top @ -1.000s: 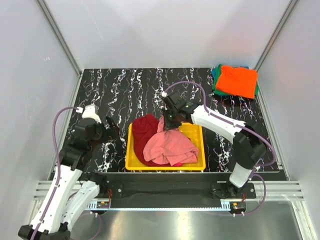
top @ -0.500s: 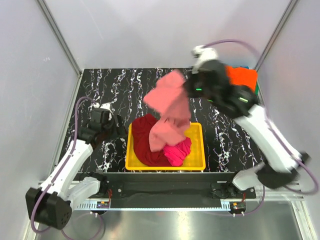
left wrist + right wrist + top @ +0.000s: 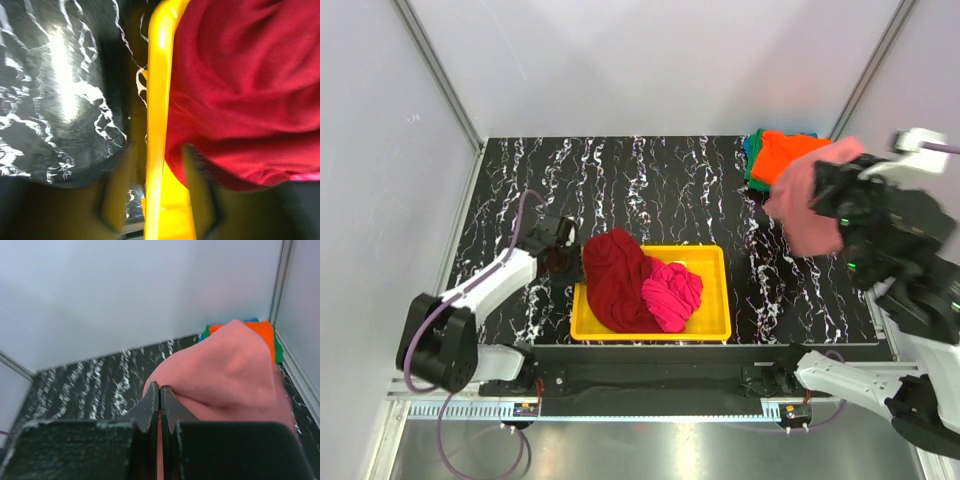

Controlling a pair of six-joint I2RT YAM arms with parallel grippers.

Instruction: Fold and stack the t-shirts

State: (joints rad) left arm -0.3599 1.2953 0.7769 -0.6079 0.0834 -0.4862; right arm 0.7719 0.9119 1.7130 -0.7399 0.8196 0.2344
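A pink t-shirt [image 3: 805, 205] hangs in the air at the right, near a folded stack [image 3: 790, 155] with an orange shirt on top in the back right corner. My right gripper [image 3: 835, 190] is raised high and shut on a fold of that pink t-shirt [image 3: 230, 370], its fingertips [image 3: 152, 395] pinched together. A dark red t-shirt [image 3: 615, 280] and a magenta one [image 3: 672, 292] lie crumpled in the yellow bin [image 3: 705, 255]. My left gripper [image 3: 568, 262] straddles the bin's left wall [image 3: 159, 100], one finger outside and one inside beside the dark red t-shirt [image 3: 240, 90], closed in on the wall.
The black marbled table [image 3: 620, 180] is walled by white panels on three sides. The right arm's elbow [image 3: 920, 300] hangs over the table's right edge. The folded stack shows in the right wrist view [image 3: 267, 332] behind the pink cloth.
The right arm swung the pink t-shirt up out of the bin and over to the right. The left gripper moved in onto the bin's left wall and closed.
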